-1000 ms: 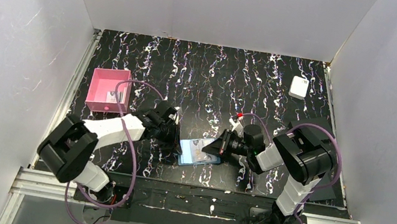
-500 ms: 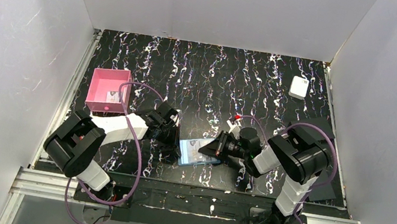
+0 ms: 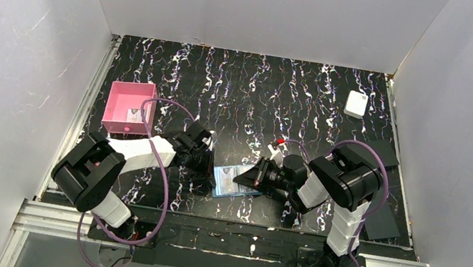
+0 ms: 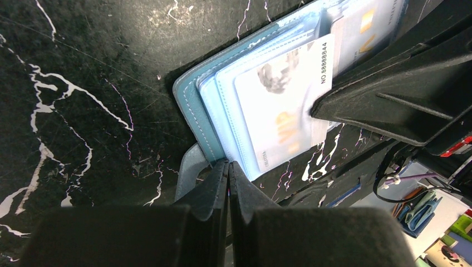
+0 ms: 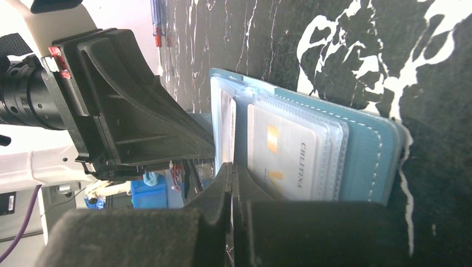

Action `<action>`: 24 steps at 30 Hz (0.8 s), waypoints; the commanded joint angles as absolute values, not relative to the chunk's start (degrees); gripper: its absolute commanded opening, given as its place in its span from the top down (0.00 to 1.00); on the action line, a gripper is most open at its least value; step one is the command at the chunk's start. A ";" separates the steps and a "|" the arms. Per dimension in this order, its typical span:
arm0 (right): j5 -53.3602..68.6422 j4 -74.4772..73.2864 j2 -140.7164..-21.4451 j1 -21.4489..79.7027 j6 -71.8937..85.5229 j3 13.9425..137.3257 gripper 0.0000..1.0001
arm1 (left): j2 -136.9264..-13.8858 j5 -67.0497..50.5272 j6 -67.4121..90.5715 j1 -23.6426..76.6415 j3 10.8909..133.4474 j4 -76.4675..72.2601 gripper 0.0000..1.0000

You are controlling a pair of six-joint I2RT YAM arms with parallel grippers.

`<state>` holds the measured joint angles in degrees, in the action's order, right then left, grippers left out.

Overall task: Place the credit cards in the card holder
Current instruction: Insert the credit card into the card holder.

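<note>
— Right gripper (image 3: pixel 245 177) has slid left over the card holder (image 3: pixel 232 188), jaws pressed together at the edge of a credit card (image 4: pixel 278 119).
— Left gripper (image 3: pixel 210 168), closed too, sits at its left edge, near-middle of the table (image 3: pixel 178 73). Card's probably light, stiff and slick: push the long edge.

Top view: both grippers overlap the card holder (image 3: pixel 236 186). The left gripper (image 3: pixel 210 171) covers its left edge and the right gripper (image 3: pixel 248 177) its right edge, with its fingertips showing over the middle. The small item in the pink tray (image 3: pixel 121 100) is too small to identify.

Left wrist view: the right gripper's black body hides the right end of the credit card (image 4: pixel 275 111). The print near the card's lower edge is blurred. The holder runs off the top edge. I cannot tell whether the right fingers clamp the card or only touch it.

Right wrist view: my own fingers hide the lower end of the second credit card (image 5: pixel 284 156).
</note>
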<state>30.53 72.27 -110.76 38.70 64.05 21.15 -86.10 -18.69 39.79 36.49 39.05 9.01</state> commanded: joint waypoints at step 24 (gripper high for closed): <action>17.01 14.38 -91.18 42.36 37.27 33.98 0.76 | -86.31 -16.71 38.81 36.91 35.89 7.99 1.00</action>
